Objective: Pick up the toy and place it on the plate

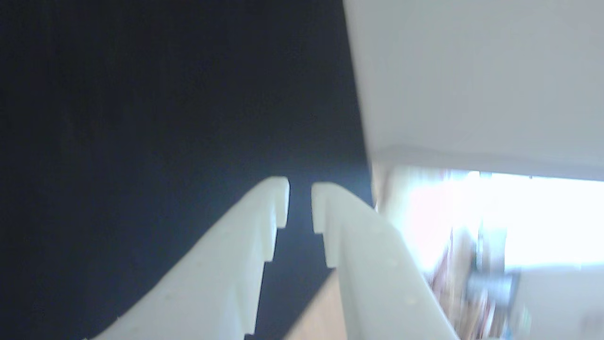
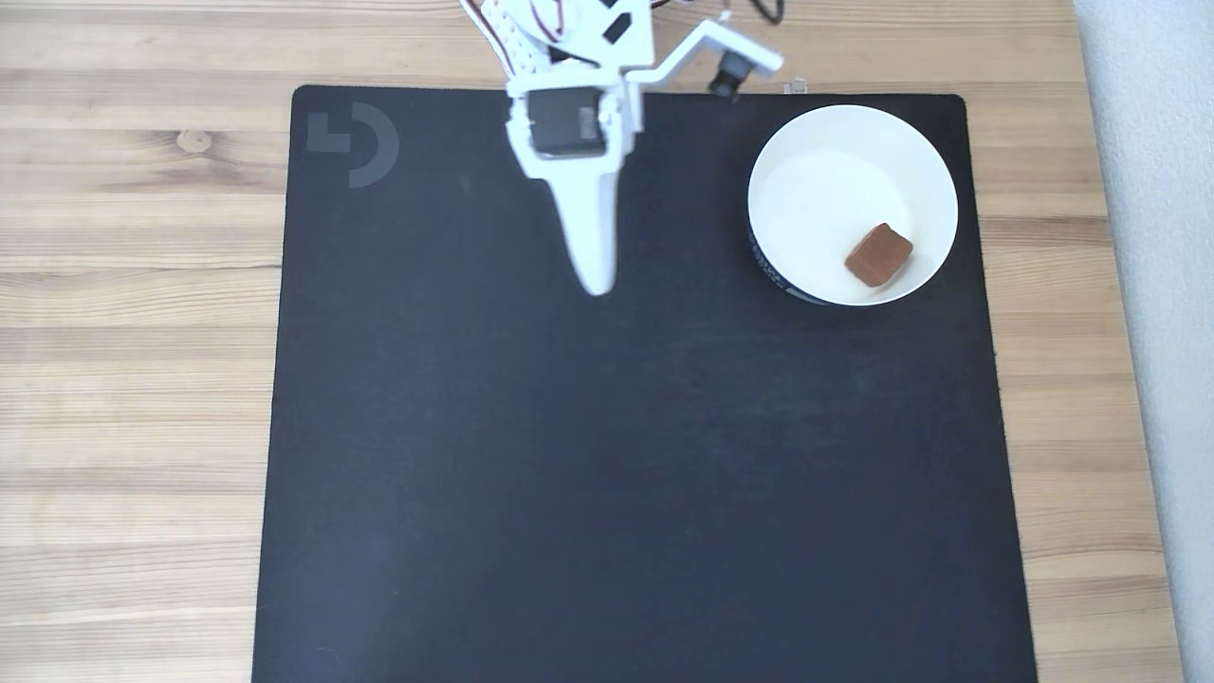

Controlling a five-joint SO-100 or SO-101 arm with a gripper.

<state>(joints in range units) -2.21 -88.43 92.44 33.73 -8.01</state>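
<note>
The toy (image 2: 878,254), a small reddish-brown block, lies inside the white plate (image 2: 806,161), toward its lower right rim in the fixed view. The plate sits at the mat's upper right corner. My white gripper (image 2: 596,285) hangs over the upper middle of the mat, well left of the plate and pointing down the picture. In the wrist view the gripper (image 1: 300,186) has its two stepped fingers (image 1: 236,264) drawn almost together, with only a narrow slit between the tips and nothing in it.
A large black mat (image 2: 616,474) covers most of the wooden table (image 2: 133,332). A grey strip (image 2: 1157,285) runs down the right edge. The wrist view is blurred, with a pale wall (image 1: 472,71) and a bright window at the right.
</note>
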